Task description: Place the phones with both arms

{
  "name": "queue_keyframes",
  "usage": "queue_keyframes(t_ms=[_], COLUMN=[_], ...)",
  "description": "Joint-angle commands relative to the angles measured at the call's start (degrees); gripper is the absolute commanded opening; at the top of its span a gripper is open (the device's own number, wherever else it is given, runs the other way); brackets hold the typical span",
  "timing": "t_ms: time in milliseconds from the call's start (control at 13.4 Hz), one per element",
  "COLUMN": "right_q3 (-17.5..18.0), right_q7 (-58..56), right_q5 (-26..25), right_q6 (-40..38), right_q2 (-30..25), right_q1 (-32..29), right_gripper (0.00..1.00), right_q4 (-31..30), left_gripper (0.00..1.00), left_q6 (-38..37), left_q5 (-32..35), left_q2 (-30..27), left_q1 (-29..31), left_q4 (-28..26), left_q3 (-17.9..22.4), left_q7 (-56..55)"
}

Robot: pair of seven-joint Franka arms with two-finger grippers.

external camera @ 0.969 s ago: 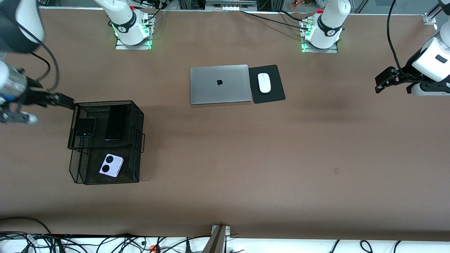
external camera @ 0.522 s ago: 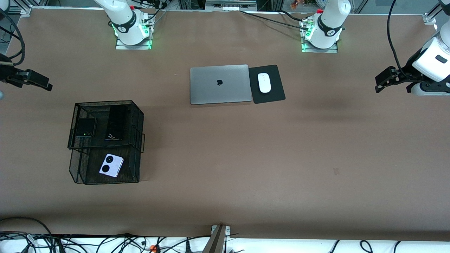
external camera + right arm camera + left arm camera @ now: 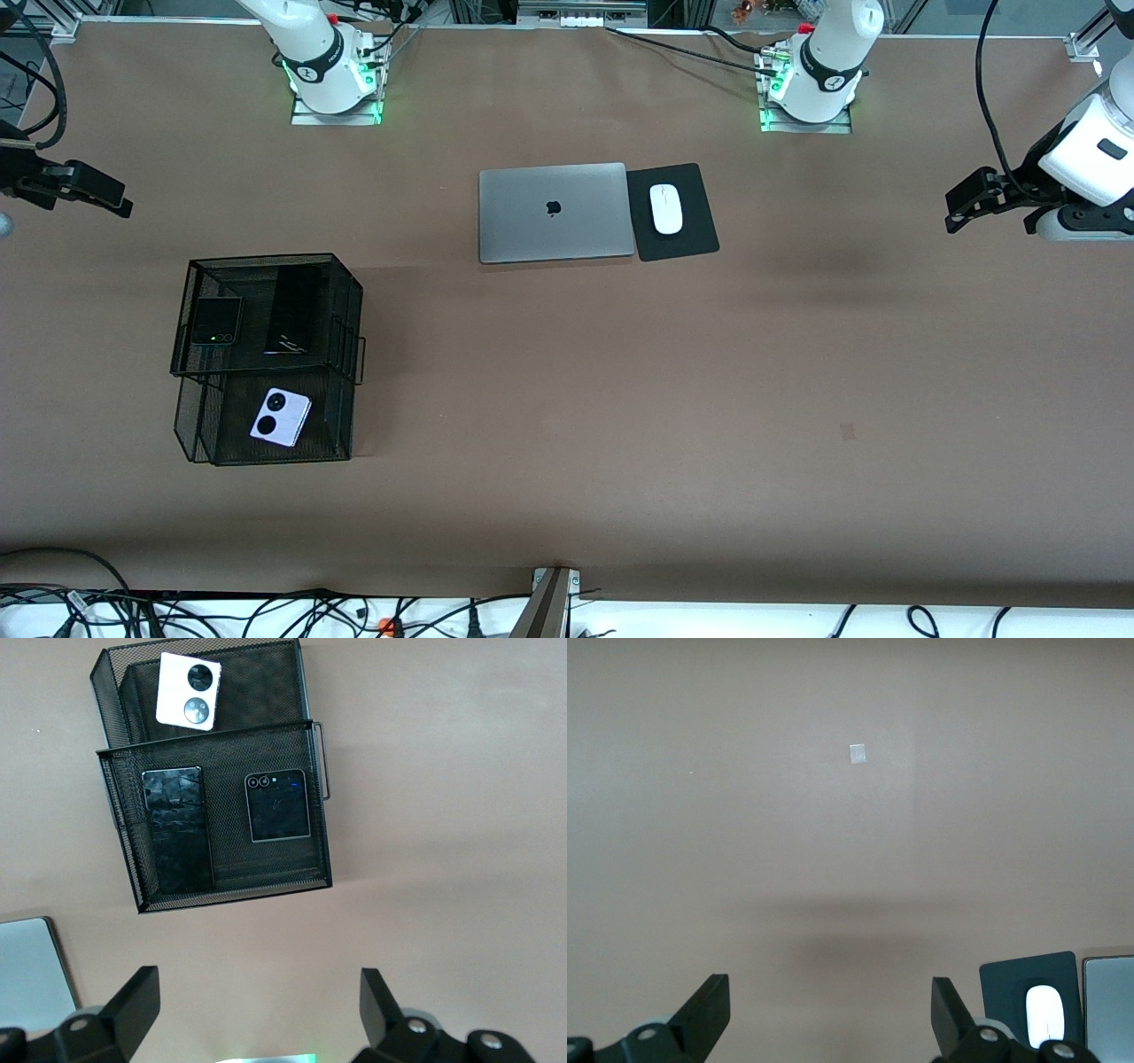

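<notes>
Brown paper-covered worktop (image 3: 620, 399), carrying every item listed, in order from the right arm's end to the left arm's end.

1. Right end effector (image 3: 113, 199): black, two-fingered, up in the air over bare worktop at the right arm's end. Fingers spread wide, nothing between them.

2. Black wire-mesh two-tier tray (image 3: 266, 259): stands toward the right arm's end, with the lower tier jutting out nearer the front camera than the upper tier.
 - Upper tier: squarish black folded phone (image 3: 216, 321) lying flat, with the long slim black slab phone (image 3: 292, 310) beside it, apart, on the side toward the left arm's end.
 - Lower tier: squarish lilac phone with two dark round lenses (image 3: 280, 416), flat and slightly skewed.

3. Grey closed laptop (image 3: 554, 213): mid-worktop, farther from the front camera than the tray.

4. Black rectangular mouse pad (image 3: 687, 239): touching the laptop's edge on the side toward the left arm's end. A white oval mouse (image 3: 666, 209) rests on it.

5. Left end effector (image 3: 955, 208): black, two-fingered, held over bare worktop at the left arm's end. Fingers spread wide, empty.
</notes>
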Motion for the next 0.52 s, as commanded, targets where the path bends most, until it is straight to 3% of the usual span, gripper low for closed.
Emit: queue_keyframes(t_ms=[0, 447], right_q3=[0.45, 0.45], right_q7=[-0.29, -0.20], right_q5=[-0.20, 0.59], right_q6=[-0.36, -0.36], right_q2=[-0.85, -0.93], right_q1=[-0.25, -0.25], right_gripper=[1.00, 1.00], right_q4=[-0.52, -0.51], left_gripper=[1.00, 1.00], left_q6=[-1.39, -1.65], left_q5=[-0.80, -0.80], left_q2=[0.38, 0.38], left_q1=[0.05, 0.05], left_q4=[1.46, 1.46], left_q3=[0.25, 0.25], left_q7=[1.26, 1.26])
